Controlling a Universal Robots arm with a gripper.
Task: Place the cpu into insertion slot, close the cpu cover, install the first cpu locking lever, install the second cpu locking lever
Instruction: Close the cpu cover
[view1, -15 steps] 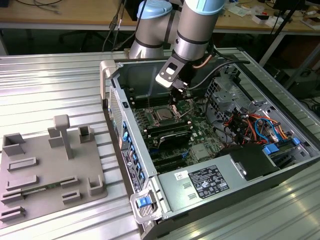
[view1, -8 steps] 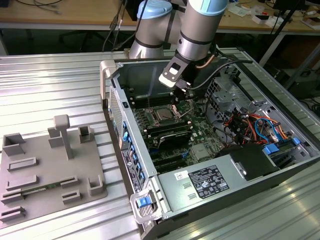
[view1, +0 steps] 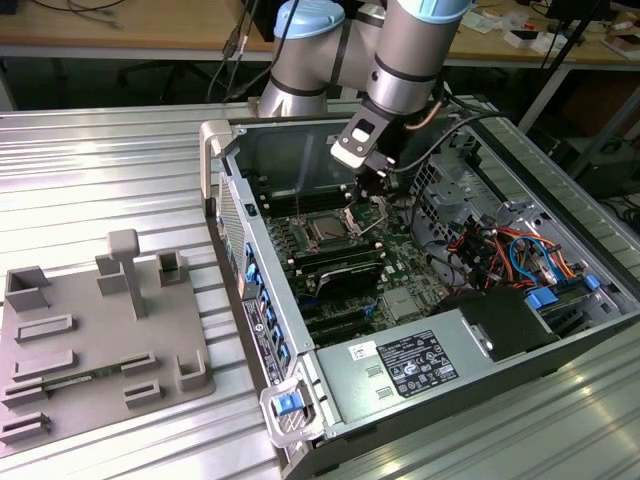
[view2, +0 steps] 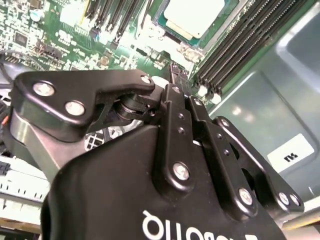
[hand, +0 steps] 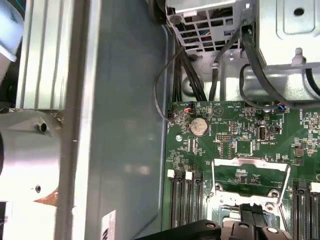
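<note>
The cpu (view1: 325, 230) lies flat in the insertion slot (view1: 309, 222) on the green motherboard inside the open computer case. In the second wrist view its pale silver top (view2: 195, 17) shows inside the slot's dark rim (view2: 162, 24). The cpu cover (hand: 251, 162), a silver frame with a big window, stands raised on its hinge beside the slot, also seen as the cpu cover (view1: 353, 213). My gripper (view1: 372, 188) hangs just above the raised cover's edge. Its fingers (view2: 172, 87) are together, the gripper (hand: 251, 222) shut with nothing visible between them.
Long black memory slots (view1: 345, 262) flank the socket. Bundled cables (view1: 490, 250) and a drive cage (hand: 215, 25) crowd the exterior view's right. A power supply (view1: 410, 365) sits at the case front. A grey fixture plate (view1: 90, 330) lies on the ribbed table.
</note>
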